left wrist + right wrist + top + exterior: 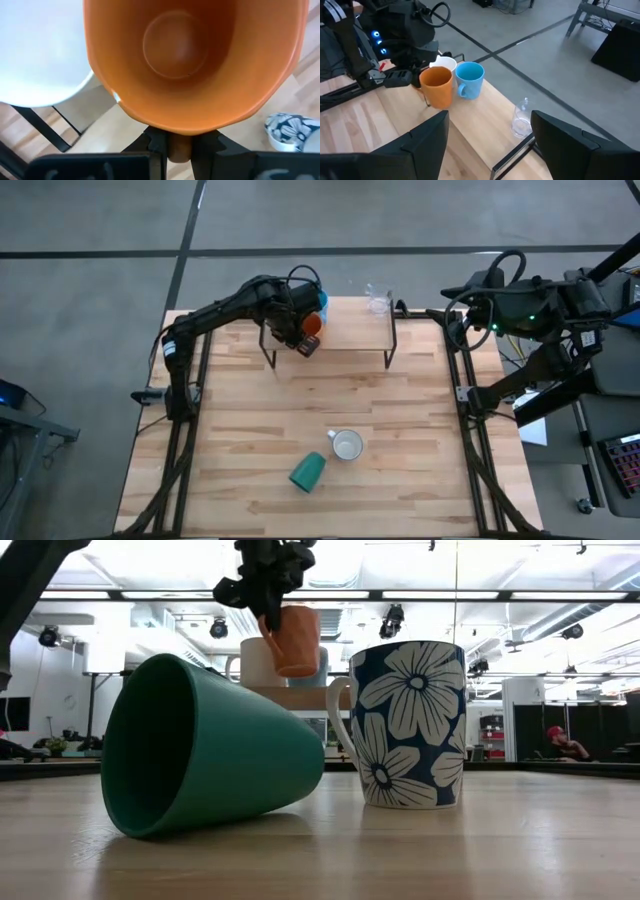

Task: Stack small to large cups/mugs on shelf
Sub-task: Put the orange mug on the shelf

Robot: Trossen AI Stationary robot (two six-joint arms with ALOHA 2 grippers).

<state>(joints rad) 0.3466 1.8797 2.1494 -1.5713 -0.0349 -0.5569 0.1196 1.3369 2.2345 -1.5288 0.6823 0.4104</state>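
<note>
My left claw (180, 145) grips the orange mug (312, 326) over the shelf's (350, 335) nine o'clock end, beside the white mug (443, 63) and light blue mug (469, 78). The clear glass (378, 302) stands at its one o'clock corner. The dark green cup (308, 471) and floral mug (347, 445) wait at the desk's (400, 470) six o'clock; my right claw (490, 140) hangs open at three.

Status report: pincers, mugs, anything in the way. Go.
Left pincer shut on orange mug, at shelf. Right pincer open, parked. Green cup tipped, flowered mug upright, both waiting. Nothing blocking.

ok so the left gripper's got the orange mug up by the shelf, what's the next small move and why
Probably lower it. The left gripper holds the orange mug beside the light blue mug, and the low view shows it tilted above the shelf, so level it and set it down before opening.
</note>
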